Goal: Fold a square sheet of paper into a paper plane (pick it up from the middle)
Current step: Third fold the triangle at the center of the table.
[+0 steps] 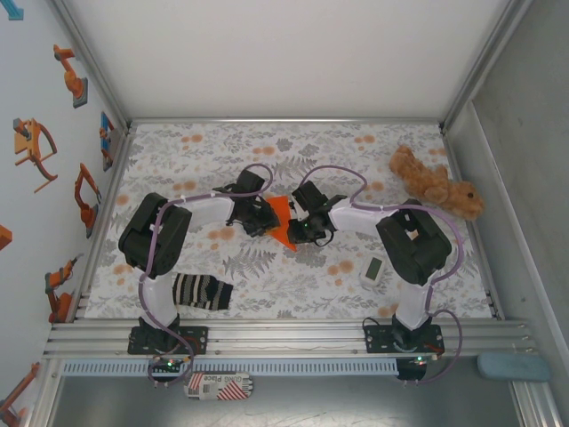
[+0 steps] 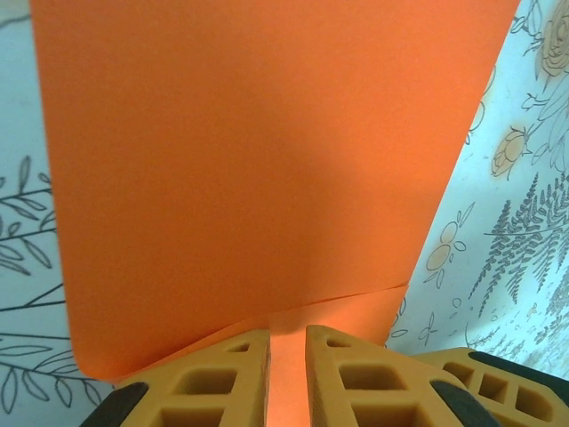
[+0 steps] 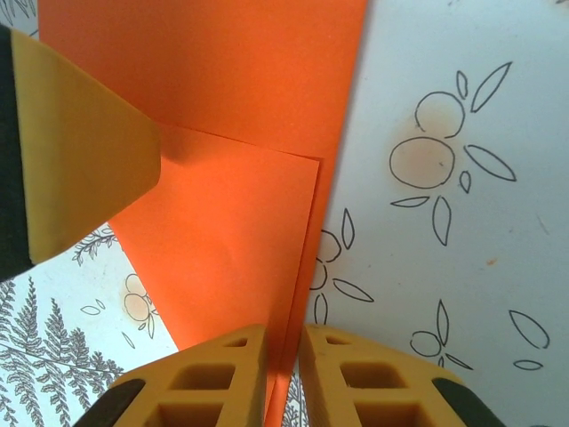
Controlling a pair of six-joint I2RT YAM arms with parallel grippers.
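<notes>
Top external | arms bent inward, meeting | left jaws, right jaws clamped on orange paper [image 1: 282, 222]

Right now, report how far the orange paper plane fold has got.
Done: the thin bright orange paper sheet already carries a folded-over flap. In hand: the left gripper and right gripper each pinch an edge. Left: no narrow pointed dart yet, so more folds remain.
</notes>
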